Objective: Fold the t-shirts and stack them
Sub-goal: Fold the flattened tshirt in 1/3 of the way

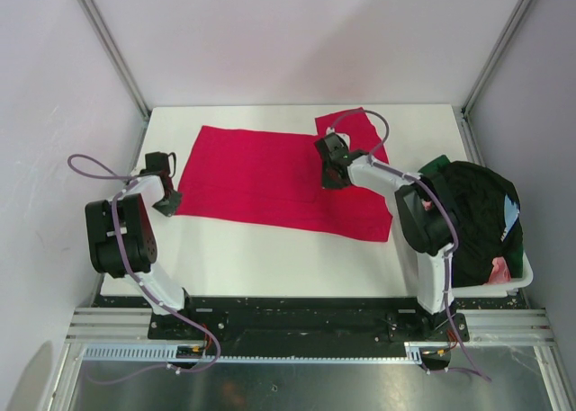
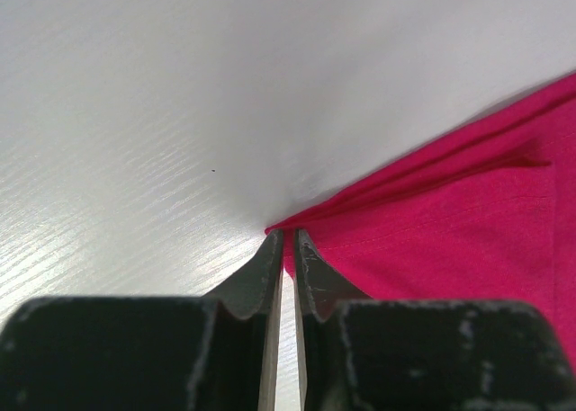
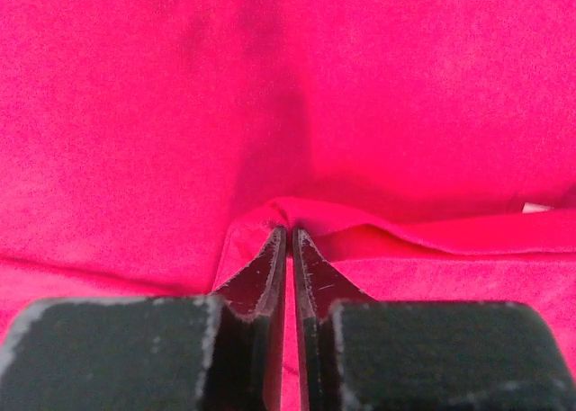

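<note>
From above, a white table (image 1: 270, 258) fills the middle of the frame. It is closed in by pale walls (image 1: 297, 33), with metal posts (image 1: 108, 42) running up at the upper left and upper right. A metal rail (image 1: 306, 326) crosses the bottom under both arm bases. The red t-shirt (image 1: 261, 182) lies spread flat across the upper centre of the table. The left gripper (image 1: 171, 202) sits at the shirt's lower left corner. The right gripper (image 1: 333, 173) rests on the cloth right of centre. At the right edge stands a white tub (image 1: 526, 276) holding a heap of clothes (image 1: 477, 204), mostly black with bits of green, pink and light blue.

In the left wrist view, bare table (image 2: 180, 114) with a faint grain takes the upper left. The red t-shirt (image 2: 450, 249) fills the lower right, and the left gripper (image 2: 288, 240) is pinched shut on its corner.

In the right wrist view, red t-shirt (image 3: 270, 87) covers everything. The right gripper (image 3: 288, 236) is clamped on a raised fold at centre, and a small white label (image 3: 537, 208) shows at the right edge.
</note>
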You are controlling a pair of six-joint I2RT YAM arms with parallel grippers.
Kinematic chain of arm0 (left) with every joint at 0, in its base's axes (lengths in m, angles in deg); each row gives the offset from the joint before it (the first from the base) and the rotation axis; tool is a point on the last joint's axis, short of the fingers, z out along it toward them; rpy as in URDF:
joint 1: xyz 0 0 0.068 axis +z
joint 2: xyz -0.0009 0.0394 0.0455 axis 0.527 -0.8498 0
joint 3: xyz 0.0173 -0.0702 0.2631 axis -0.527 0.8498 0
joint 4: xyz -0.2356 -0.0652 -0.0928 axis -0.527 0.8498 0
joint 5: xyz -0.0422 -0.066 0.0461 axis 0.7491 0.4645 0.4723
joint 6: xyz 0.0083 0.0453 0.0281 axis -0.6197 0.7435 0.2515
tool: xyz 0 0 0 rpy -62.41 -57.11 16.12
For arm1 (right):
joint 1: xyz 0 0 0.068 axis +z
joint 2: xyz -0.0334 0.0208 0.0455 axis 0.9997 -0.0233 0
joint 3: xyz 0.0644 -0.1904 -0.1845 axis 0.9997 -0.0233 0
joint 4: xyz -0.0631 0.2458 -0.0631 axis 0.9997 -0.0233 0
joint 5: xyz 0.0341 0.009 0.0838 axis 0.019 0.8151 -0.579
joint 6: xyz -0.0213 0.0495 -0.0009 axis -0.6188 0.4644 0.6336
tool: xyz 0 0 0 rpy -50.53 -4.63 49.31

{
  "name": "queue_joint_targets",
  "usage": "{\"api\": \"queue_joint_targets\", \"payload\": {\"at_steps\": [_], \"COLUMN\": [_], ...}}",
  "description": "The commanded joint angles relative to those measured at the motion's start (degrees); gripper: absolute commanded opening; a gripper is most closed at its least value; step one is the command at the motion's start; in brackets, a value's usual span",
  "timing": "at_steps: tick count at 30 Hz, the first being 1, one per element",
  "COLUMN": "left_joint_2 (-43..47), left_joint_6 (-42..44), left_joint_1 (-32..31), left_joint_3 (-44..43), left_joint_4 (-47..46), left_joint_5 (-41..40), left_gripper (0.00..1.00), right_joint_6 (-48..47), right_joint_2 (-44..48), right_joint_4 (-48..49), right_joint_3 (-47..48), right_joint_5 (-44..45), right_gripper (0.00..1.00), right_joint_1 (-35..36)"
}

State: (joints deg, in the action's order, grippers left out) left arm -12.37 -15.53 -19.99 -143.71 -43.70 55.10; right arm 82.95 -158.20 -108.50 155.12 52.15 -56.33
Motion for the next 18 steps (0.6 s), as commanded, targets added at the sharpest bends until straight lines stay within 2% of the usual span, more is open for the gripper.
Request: {"api": "queue_joint_targets", "payload": {"at_steps": [1,4,7,9,13,18], "left_joint_2": [0.0,0.2,0.5,1.0,2.6,6.0], "left_joint_6": [0.1,0.1,0.3,0.6,1.5,2.8], "left_joint_1": [0.7,0.8,0.7,0.7,1.0,1.2], "left_joint_3": [-0.8,-0.7,-0.6,-0.7,-0.8,-1.0], "left_joint_4": [1.5,1.5,1.4,1.4,1.4,1.4], "left_joint_5": [-1.8,-1.5,-1.3,-1.1,-0.2,0.7], "left_gripper": [0.12,0.13,0.13,0.15,0.22,0.29], "right_joint_6": [-5.5,-7.3,-8.2,-8.0,-5.7,-0.1], "right_joint_2": [-4.8,-6.7,-6.5,-5.1,0.6,14.8], "right_joint_4": [-2.8,-3.3,-3.9,-4.2,-4.6,-3.5], "right_joint_3": [7.4,11.0,13.2,13.3,8.7,-5.3], "right_joint_5": [4.3,4.4,4.7,4.6,4.9,3.5], "right_gripper": [0.13,0.28,0.5,0.6,0.65,0.63], "right_joint_1": [-0.2,-0.2,-0.2,-0.5,-1.1,-2.8]}}
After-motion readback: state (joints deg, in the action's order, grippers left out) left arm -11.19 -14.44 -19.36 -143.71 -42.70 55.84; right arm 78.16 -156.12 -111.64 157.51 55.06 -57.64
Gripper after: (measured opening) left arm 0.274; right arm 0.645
